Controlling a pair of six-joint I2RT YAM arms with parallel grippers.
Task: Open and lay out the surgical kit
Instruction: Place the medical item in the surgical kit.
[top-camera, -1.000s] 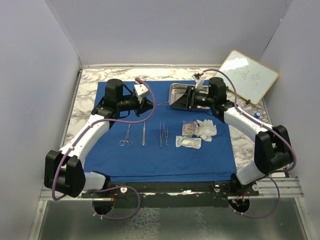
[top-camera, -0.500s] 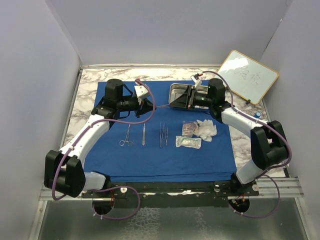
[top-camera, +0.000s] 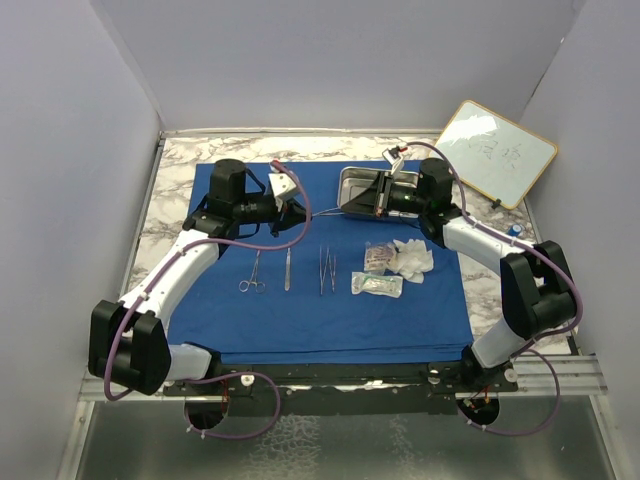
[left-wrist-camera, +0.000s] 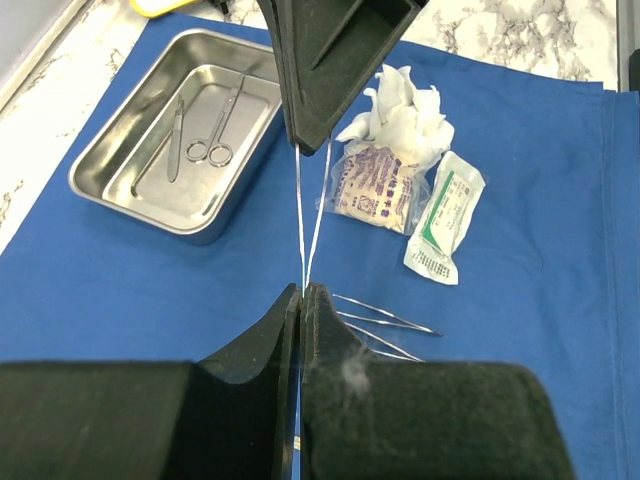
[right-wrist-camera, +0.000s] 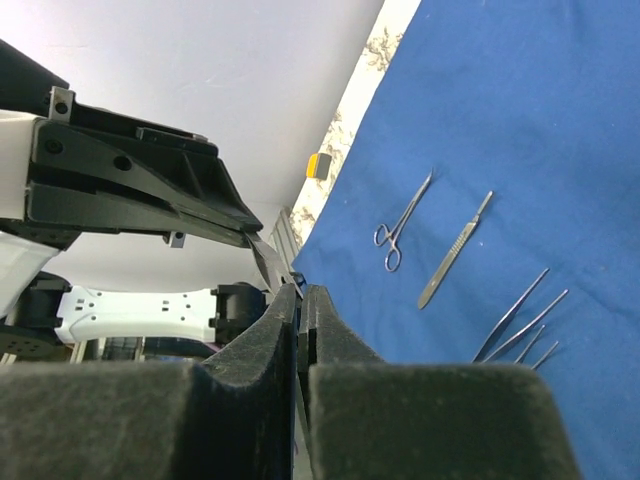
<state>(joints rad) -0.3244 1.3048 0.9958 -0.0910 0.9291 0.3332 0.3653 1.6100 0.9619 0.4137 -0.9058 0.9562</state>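
Marble table (top-camera: 180, 160), blue cloth (top-camera: 330, 320) spread flat. Just beside the steel tray (left-wrist-camera: 250, 140), left gripper (left-wrist-camera: 302, 295) and right gripper (right-wrist-camera: 300, 292) both pinch one pair of tweezers (left-wrist-camera: 310, 220), jaws fully closed. Judged a handover: one gripper must release next.

Tray (top-camera: 345, 190) sits on the far right part of the cloth wrap (top-camera: 330, 310), scissors (left-wrist-camera: 215, 130) inside. Forceps (top-camera: 252, 272), scalpel (top-camera: 287, 270), tweezers (top-camera: 327, 270) lie in a row mid-cloth. Gauze (top-camera: 412, 257) and packets (top-camera: 377, 285) lie to their right, before the tray.
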